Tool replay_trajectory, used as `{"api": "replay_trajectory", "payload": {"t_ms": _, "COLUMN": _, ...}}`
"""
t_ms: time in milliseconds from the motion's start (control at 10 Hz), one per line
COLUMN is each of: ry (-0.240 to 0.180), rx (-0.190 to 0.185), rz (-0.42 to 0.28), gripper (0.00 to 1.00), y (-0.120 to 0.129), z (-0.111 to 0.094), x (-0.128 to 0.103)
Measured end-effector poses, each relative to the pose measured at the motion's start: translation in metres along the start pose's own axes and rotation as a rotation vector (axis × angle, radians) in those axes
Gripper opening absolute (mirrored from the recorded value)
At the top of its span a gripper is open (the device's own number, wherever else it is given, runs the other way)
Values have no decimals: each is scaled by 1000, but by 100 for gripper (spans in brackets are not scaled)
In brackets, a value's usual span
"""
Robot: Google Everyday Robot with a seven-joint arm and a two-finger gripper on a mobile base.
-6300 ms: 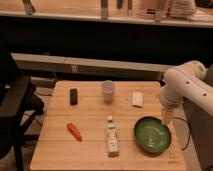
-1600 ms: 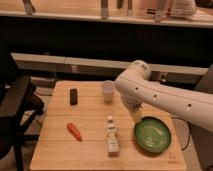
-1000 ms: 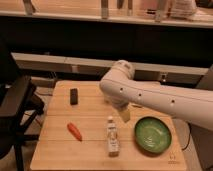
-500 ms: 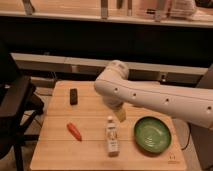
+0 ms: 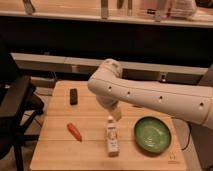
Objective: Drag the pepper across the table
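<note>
Room: dim, with a dark wall behind, a pale ledge [image 5: 60, 62] running along it and a lit counter [image 5: 75, 15] higher up.
Table [image 5: 55, 150]: light wooden planks with rounded corners, seen from above and a little in front.
Pepper [image 5: 74, 131]: lying flat on the table's near left part, small, slender and orange-red, set on a diagonal. Nothing touches it.
Arm [image 5: 150, 95]: a thick white limb coming in from the right edge and crossing over the middle of the table, its rounded joint bulging at the centre.
Gripper [image 5: 116, 114]: hanging down from under that rounded joint, over the table's middle, well above the top of the bottle. It is well apart from the pepper, which lies to its left and nearer the front edge.
Jaws: spread wide, with nothing between them.
Bottle [image 5: 111, 136]: lying on the table with its white label up, between the pepper and the bowl, its cap end pointing toward the gripper.
Bowl [image 5: 152, 134]: green and round, on the table's near right part, apart from the bottle.
Black object [image 5: 73, 96]: small and rectangular, on the far left part of the table, beyond the pepper.
Chair [image 5: 20, 105]: dark, standing just beside the table's left edge.
</note>
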State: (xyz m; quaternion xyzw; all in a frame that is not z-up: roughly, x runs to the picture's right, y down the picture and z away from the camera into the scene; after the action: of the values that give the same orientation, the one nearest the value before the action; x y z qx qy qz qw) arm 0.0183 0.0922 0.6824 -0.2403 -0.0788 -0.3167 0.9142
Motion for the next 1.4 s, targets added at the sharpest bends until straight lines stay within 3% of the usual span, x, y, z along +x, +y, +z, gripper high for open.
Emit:
{"api": "replay_trajectory", "payload": {"t_ms": 1000, "ry": -72, "rx": 55, "rz": -103, "gripper": 80, "y": -29, "z": -4, "x": -35}}
{"api": "replay_trajectory", "payload": {"t_ms": 1400, "ry": -81, "rx": 60, "rz": -125, "gripper": 80, "y": -37, "z": -2, "x": -43}}
